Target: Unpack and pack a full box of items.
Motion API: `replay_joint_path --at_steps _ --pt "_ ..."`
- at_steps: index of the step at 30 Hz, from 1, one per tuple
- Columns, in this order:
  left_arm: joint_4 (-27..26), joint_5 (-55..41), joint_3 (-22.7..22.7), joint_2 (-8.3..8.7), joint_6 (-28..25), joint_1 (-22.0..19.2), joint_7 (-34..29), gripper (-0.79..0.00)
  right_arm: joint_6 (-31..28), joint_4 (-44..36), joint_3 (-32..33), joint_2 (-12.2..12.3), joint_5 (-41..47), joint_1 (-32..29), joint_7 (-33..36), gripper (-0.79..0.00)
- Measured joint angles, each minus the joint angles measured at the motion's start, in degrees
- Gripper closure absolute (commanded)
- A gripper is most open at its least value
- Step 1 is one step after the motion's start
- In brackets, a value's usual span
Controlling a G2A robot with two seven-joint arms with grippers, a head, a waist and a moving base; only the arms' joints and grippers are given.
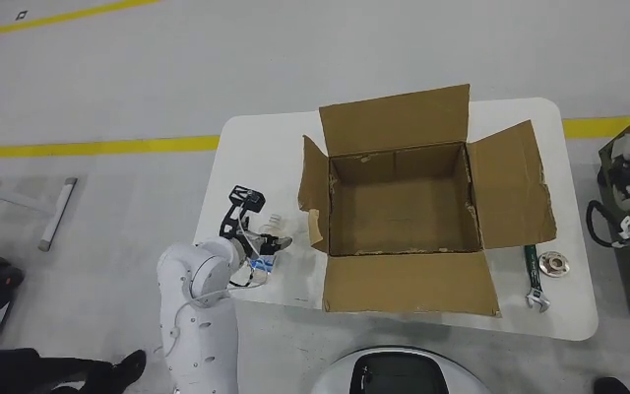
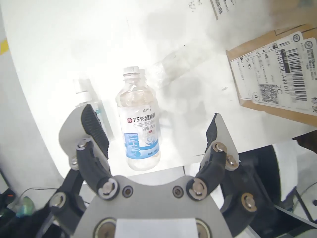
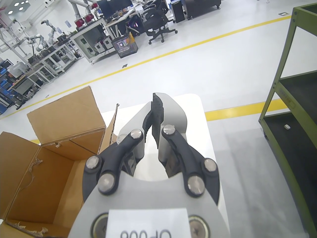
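Bench (image 1: 256, 158) at the top view's left bears the bottle (image 2: 138, 122), long axis running straight out from the parted left gripper (image 2: 152, 113) straddling it; right gripper (image 3: 154, 117) sits closed

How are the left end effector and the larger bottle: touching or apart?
Apart. Left wrist view: table shows between the larger bottle and both left end effector fingers.
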Motion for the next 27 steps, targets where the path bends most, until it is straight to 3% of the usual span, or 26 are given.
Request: replay_joint_path --at_steps 6,27 --pt "5.3 5.8 5.6 2.26 1.7 -1.7 -1.7 -0.785 0.1 0.5 -0.4 -0.3 0.0 0.3 0.1 0.000" --pt "20.2 5.4 8.2 5.58 4.3 -7.6 -2.0 -0.785 0.0 1.6 -1.5 -1.0 -0.8 1.9 1.4 0.000"
